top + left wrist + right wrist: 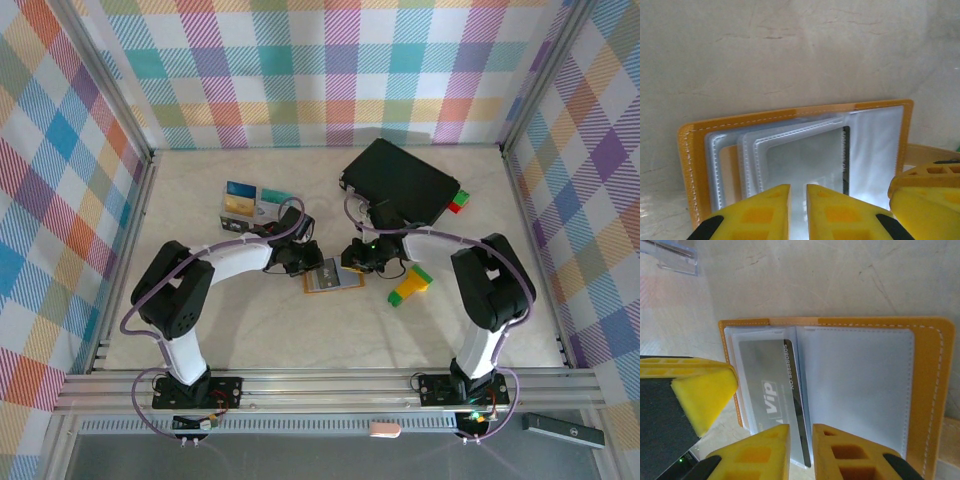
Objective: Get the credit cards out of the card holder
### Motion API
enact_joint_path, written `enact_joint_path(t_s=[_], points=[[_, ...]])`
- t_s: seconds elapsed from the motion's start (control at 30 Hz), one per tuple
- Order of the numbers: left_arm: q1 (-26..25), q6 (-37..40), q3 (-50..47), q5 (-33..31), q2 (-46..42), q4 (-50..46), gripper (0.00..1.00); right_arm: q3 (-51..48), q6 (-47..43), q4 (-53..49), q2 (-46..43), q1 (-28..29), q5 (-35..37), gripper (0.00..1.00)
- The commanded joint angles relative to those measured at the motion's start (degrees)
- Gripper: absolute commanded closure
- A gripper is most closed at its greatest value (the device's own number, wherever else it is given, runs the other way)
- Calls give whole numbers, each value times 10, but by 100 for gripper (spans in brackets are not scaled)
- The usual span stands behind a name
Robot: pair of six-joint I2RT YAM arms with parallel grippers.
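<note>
so the right gripper (801,452) has its fingers nearly together, and the edge of the silver VIP card (767,385) runs into the slit. I'd call that not yet pinched on the card, which sits among the clear sleeves of the open card holder (927,390). The left gripper (798,205) looks about to clamp onto a sleeve at the holder's opposite edge, to pin it. Tip imo: slide the card out flat along its sleeve, no lifting, or the holder drags along. The other credit cards (245,203) lie well apart, far-left of the holder.
</note>
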Motion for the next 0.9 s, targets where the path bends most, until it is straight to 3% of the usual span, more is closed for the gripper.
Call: enact_joint_path(t_s=[0.0,0.87], points=[[-2,-5,-14,-14,4,-11,84,7,-3,26,19,0,-30,81],[-1,0,-25,-26,22,-11,88,8,3,80,77,-4,-82,86]])
